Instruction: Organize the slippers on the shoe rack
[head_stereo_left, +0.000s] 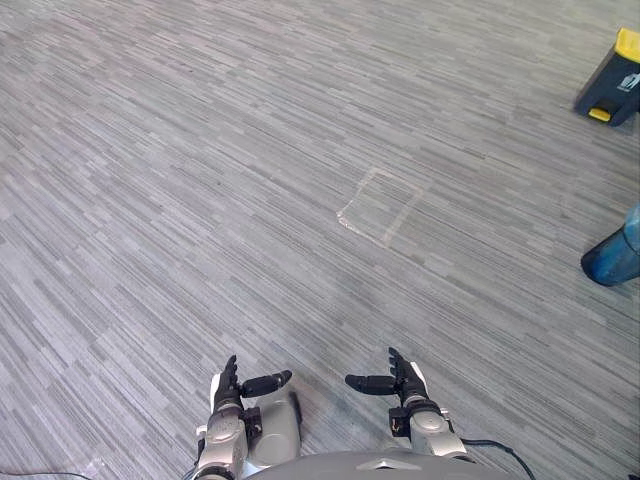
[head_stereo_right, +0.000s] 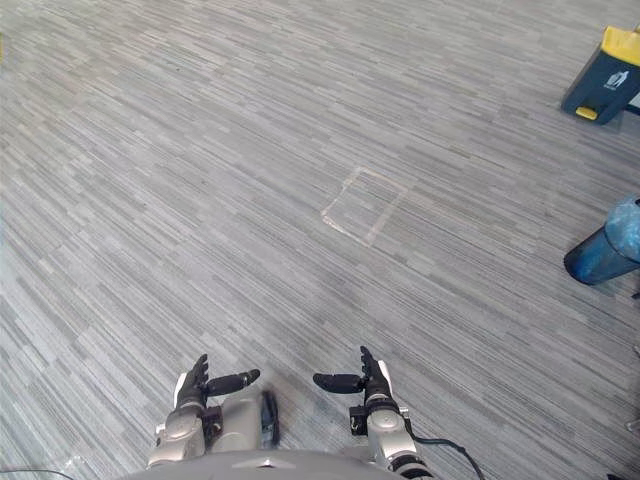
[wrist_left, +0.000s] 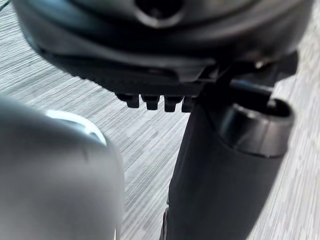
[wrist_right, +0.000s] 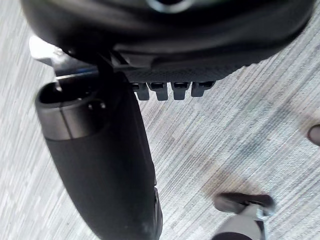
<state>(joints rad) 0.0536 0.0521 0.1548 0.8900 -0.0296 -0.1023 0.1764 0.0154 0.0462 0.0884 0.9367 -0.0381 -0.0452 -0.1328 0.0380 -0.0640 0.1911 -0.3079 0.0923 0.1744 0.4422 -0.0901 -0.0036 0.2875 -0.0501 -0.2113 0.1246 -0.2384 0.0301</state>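
carpet (head_stereo_left: 250, 180) spreads beneath left hand (head_stereo_left: 229, 390) and right hand (head_stereo_left: 407, 382), both relaxed, empty; blue object (head_stereo_left: 615, 256) cut off at edge.

Bright, even light covers the grey floor (head_stereo_left: 200, 150), paler far left of the tape square (head_stereo_left: 380, 205). Right of the square a blue bin (head_stereo_left: 612, 255) carries a soft sheen; on the near side of the square, the left hand (head_stereo_left: 229, 386) and right hand (head_stereo_left: 404, 381) look matt black.

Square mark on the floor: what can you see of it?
The square mark is a thin, pale outline, perhaps tape or its residue, lying flat on the grey streaked floor. It sits turned like a diamond, slightly right of centre in the head views. Its near edges look brighter than the far ones. Nothing stands on or touches it.
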